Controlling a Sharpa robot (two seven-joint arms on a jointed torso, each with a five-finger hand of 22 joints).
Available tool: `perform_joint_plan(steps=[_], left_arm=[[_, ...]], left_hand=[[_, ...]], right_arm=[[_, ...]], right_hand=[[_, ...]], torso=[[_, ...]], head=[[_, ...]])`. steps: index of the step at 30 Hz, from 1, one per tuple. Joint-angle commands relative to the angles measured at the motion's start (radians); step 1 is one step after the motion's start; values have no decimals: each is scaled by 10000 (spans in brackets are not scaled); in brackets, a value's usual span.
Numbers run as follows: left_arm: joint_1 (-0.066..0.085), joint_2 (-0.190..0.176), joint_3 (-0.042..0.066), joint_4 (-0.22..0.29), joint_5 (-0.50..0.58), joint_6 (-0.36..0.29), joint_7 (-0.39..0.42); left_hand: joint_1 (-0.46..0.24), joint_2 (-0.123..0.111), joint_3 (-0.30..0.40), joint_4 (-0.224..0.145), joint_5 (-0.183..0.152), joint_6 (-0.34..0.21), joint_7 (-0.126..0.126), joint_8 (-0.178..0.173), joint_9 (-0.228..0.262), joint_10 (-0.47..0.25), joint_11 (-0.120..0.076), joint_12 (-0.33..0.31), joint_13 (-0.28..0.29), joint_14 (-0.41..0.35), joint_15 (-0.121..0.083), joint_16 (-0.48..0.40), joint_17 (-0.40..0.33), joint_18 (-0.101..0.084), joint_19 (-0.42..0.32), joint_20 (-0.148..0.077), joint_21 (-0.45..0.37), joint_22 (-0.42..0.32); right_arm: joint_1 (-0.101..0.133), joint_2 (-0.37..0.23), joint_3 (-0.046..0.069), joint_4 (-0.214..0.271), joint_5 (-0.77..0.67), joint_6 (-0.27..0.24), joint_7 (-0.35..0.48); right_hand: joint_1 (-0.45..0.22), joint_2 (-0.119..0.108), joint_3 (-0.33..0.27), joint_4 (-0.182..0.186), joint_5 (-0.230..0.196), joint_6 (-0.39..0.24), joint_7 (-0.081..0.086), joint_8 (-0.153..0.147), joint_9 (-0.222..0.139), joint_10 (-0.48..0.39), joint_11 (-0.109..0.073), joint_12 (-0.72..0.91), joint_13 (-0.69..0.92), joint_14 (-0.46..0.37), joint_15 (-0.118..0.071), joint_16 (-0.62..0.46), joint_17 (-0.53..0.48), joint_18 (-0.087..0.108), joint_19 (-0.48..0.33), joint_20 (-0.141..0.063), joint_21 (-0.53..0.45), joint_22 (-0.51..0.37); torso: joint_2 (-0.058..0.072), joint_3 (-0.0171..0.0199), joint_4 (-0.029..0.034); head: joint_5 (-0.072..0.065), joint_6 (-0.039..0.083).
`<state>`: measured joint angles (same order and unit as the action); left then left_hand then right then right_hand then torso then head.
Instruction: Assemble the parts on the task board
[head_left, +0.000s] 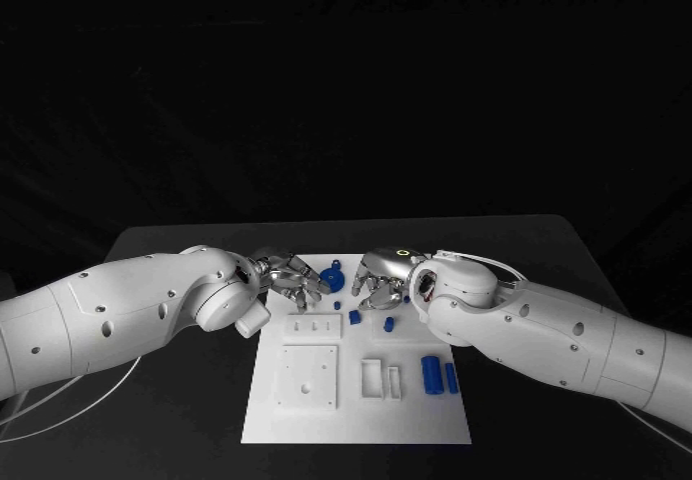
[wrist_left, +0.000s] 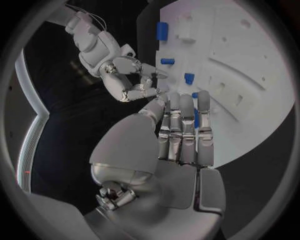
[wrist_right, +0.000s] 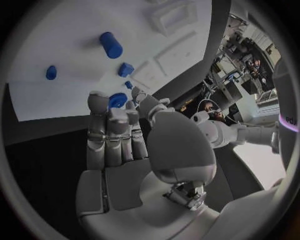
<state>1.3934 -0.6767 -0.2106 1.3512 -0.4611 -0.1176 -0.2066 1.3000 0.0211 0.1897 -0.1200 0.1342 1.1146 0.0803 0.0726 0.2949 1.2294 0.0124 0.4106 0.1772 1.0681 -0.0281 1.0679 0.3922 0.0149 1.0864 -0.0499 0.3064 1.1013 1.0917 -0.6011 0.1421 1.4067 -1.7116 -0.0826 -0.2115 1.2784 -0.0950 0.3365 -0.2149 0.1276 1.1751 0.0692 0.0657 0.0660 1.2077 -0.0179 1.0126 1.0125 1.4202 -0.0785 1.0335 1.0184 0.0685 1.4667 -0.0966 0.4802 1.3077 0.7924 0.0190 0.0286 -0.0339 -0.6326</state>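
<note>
Head view: both hands meet at the far edge of the task board (head_left: 274, 425). The left hand (head_left: 289, 278) and right hand (head_left: 381, 280) sit either side of a blue part (head_left: 333, 275), prob so they can work it together. Can't tell here who's gripping it. Other blue pcs lie on the board nearer the robot, incl. two long ones (head_left: 437, 374) by the right edge.

Left wrist view: left hand's fingers (wrist_left: 186, 131) lie straight and close together over the board, nothing visibly in them, w/ the right hand curled just beyond.

Right wrist view: this one shows a round blue part (wrist_right: 117, 100) at the right hand's fingertips (wrist_right: 107, 116); touching or held, can't tell.
</note>
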Motion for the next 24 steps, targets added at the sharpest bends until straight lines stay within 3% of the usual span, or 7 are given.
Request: perform_joint_plan(steps=[1, 5, 8, 11, 16, 24], left_arm=[[4, -27, 5, 65, -30, -273, 331], [4, -68, 4, 95, -22, -353, 428], [4, -88, 4, 112, -8, -409, 496], [4, -98, 4, 123, 19, -444, 556], [4, -106, 4, 134, 61, -509, 660], [4, -120, 4, 148, 112, -505, 725]], left_hand=[[106, 11, -10, -67, 22, 41, 46, 79, -139, 29, 58, -233, -261, -5, 47, -34, 14, 138, -44, 46, 65, 35], [179, 31, -83, -172, 32, 89, 51, 135, -428, 227, 61, -526, -788, -4, 49, -68, 17, 159, -76, 53, 105, 117], [230, 47, -93, -218, 29, 101, 63, 151, -496, 219, 73, -580, -894, -7, 51, -77, 20, 165, -85, 53, 118, 147], [258, 78, -123, -253, 19, 112, 64, 173, -591, 238, 76, -628, -1010, -7, 56, -94, 23, 174, -101, 59, 133, 190], [266, 90, -138, -265, 19, 123, 63, 187, -628, 223, 84, -659, -1049, -7, 59, -103, 23, 178, -109, 62, 135, 206], [260, 108, -184, -267, -37, 110, 69, 206, -701, 199, 101, -730, -1064, -3, 74, -130, 20, 185, -117, 77, 114, 211]], right_arm=[[74, 101, -137, -88, -1250, 694, 126], [151, 231, -400, -209, -1647, 651, 318], [194, 325, -592, -289, -1904, 551, 512], [222, 401, -734, -349, -2103, 389, 686], [264, 534, -927, -499, -2394, -86, 960], [337, 610, -1129, -621, -2647, -453, 1252]], right_hand=[[-163, -18, -6, 12, 48, -111, 25, -40, -16, 8, -11, -2, 38, -9, 43, 16, 39, -71, 74, 5, 71, 584], [117, 35, 625, -359, 56, -284, -9, -39, -23, -74, -122, -132, -11, -53, -33, -69, -15, -69, -1, -50, -2, 570], [22, -63, 1306, -636, 124, -276, -115, -38, -20, -46, -234, -160, 4, -55, -102, -92, -19, -104, -63, -121, 55, 565], [40, -225, 1687, -648, 128, -288, -184, -35, -18, -75, -285, -172, 34, -79, -138, -104, -10, -103, -147, -169, 232, 568], [69, -278, 1816, -660, 22, -370, -287, -37, -21, -38, -324, -139, 80, -56, -139, -55, 50, -116, -147, -163, 647, 600], [234, -379, 1831, -672, -204, -721, -481, -40, -23, 38, -383, -58, 159, -32, -155, 2, 113, -124, -169, -169, 970, 627]], torso=[[0, -3, 7], [7, 7, 17], [12, 11, 17], [16, 7, 27], [16, 8, 29], [17, 14, 19]], head=[[58, -18], [87, -30], [104, -51], [121, -77], [157, -111], [200, -157]])
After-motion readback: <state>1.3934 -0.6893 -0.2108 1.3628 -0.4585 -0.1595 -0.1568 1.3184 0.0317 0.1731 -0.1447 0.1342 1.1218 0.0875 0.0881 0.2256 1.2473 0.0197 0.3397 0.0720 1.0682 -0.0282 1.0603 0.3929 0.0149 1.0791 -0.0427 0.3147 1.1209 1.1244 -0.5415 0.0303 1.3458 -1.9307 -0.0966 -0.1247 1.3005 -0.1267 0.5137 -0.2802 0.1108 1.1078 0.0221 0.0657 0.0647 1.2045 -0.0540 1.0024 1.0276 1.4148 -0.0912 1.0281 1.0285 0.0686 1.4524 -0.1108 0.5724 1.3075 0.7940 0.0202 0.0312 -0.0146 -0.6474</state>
